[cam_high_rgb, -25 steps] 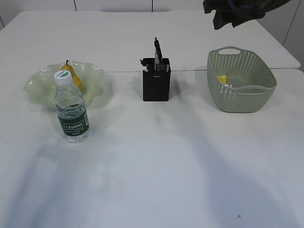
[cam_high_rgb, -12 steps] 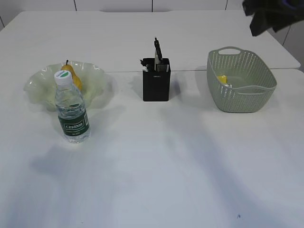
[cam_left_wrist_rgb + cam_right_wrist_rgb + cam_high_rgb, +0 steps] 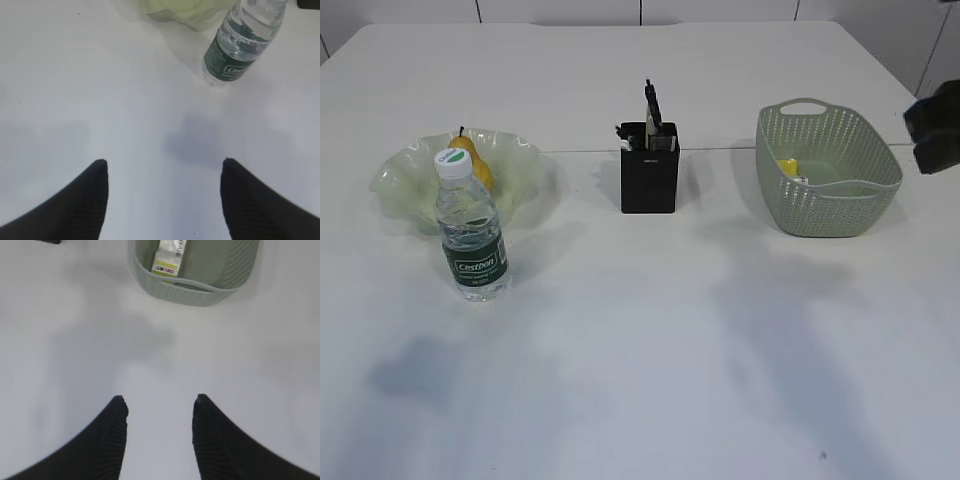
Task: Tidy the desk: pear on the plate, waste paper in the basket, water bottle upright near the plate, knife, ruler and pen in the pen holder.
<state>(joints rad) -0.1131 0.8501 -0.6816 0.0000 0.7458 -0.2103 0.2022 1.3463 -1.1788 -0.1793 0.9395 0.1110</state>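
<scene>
While both claws point(image 3: 162, 172) point(image 3: 160, 407) gape empty, upright water bottle point(image 3: 472, 238) labelled "Cestbon".

Pear point(image 3: 470, 160) on plate point(image 3: 525, 165), bottle point(image 3: 471, 228) upright beside

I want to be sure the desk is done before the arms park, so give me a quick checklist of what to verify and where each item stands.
1. Pear on the plate: ok.
2. Waste paper in the basket: ok.
3. Water bottle upright beside the plate: ok.
4. Pen holder holds several items; knife, ruler and pen each inside: cannot tell.
5. Left hand open, empty: ok.
6. Right hand open, empty: ok.
</scene>
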